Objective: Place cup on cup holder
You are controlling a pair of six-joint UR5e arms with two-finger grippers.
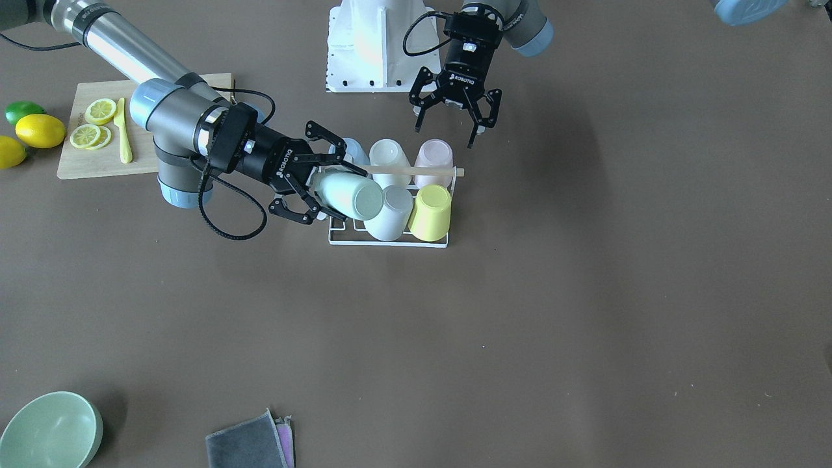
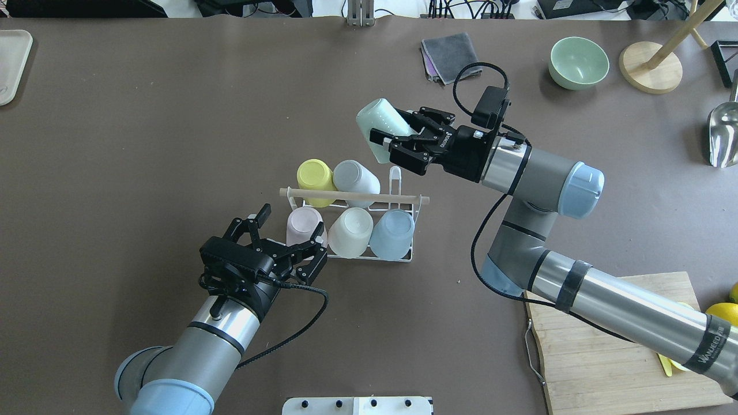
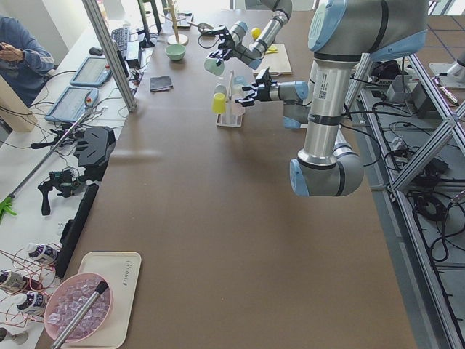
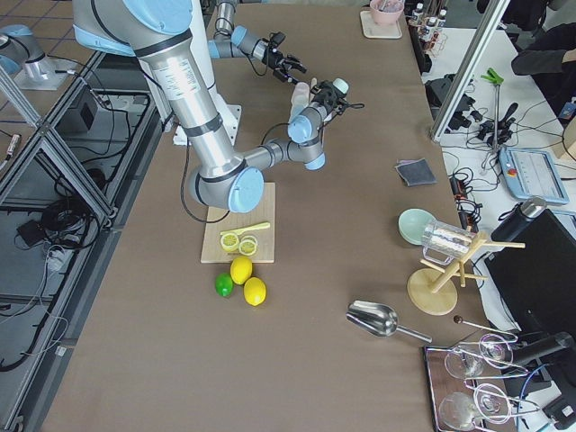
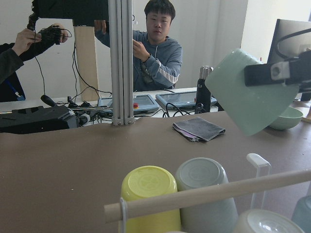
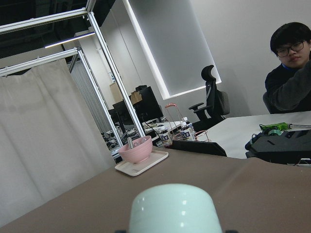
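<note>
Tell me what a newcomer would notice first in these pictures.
The right gripper is clamped on a tilted mint cup, held in the air near the one empty place on the cup holder at mid-table. The holder carries five upturned pastel cups, among them a yellow cup, under its wooden rod. The left gripper hangs open close beside the rack.

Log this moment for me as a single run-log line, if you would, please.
right gripper: shut on mint cup, tilted, not yet on cup holder | left gripper: open, empty | cup holder: five cups seated
</note>
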